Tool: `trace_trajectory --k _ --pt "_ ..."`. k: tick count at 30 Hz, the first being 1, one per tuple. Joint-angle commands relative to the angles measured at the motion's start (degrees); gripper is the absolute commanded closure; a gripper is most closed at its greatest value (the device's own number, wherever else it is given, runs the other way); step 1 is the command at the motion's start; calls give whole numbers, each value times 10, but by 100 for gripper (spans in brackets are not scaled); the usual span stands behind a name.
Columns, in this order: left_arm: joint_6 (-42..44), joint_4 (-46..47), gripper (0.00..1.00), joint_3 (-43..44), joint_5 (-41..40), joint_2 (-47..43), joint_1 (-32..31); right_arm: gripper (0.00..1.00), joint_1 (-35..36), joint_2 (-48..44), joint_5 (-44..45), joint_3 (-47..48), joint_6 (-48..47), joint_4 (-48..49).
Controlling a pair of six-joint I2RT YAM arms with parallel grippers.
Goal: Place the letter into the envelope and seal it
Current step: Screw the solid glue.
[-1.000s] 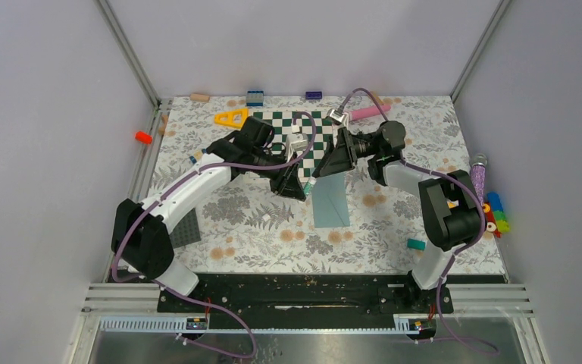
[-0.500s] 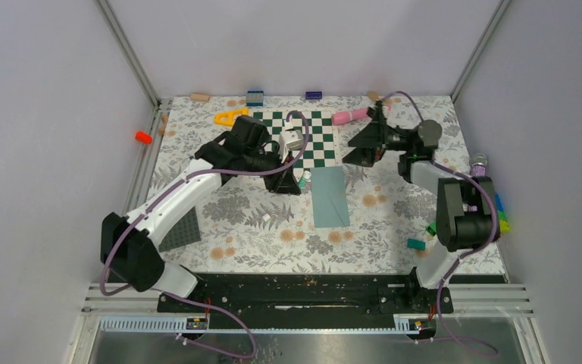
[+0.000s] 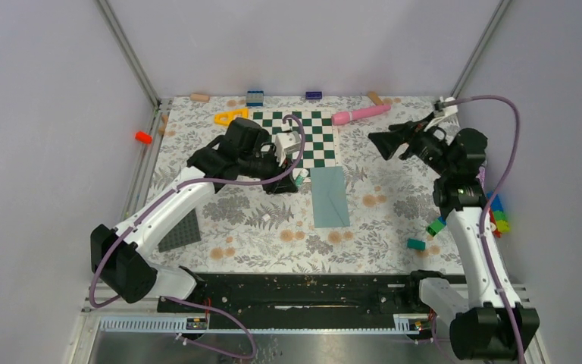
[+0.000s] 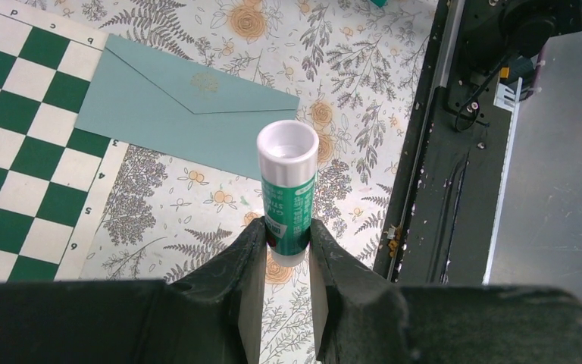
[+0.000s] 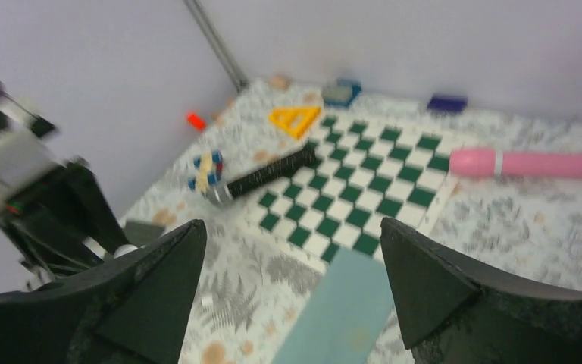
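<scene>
My right end effector, spread wide and empty, had swung off toward 2 o'clock, away from the envelope. My left end effector was pinching a glue stick at the envelope's 10 o'clock, so I judged sealing was in hand. The left wrist view showed the flap down, more clearly than the overhead view did. No view showed the letter, presumably inside.

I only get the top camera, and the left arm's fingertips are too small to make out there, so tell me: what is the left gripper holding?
Observer: The left wrist view shows a green glue stick, white end outward, clamped in the left gripper.
Operator: And is the flap down?
Observer: Yes. Up close, the teal envelope has its triangular flap folded flat. I cannot tell whether it is stuck.
</scene>
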Motion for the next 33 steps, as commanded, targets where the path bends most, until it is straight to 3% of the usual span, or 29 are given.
trace_trajectory --k 1,3,7,12,15,20,22,26,33 --pt "26 11 100 4 -15 -5 -16 18 -5 90 -146 26 -154 -205" --pt "28 10 100 4 -18 -4 -23 25 22 111 -156 47 -175 -249" --pt "38 -5 100 10 -10 3 -32 26 106 104 -86 44 -284 -285" --pt "41 -9 100 11 -24 7 -35 29 129 152 -213 84 -183 -284" --pt "41 -9 100 12 -32 12 -41 29 151 164 -213 90 -132 -272" --pt "38 -4 100 13 -41 20 -49 14 205 161 -149 75 -76 -227" --pt "36 -2 100 11 -41 23 -50 13 226 158 -109 67 -62 -208" --pt "34 -2 100 12 -39 28 -54 16 250 168 -52 67 -41 -187" --pt "33 1 100 12 -40 30 -54 23 274 200 -31 60 -40 -187"
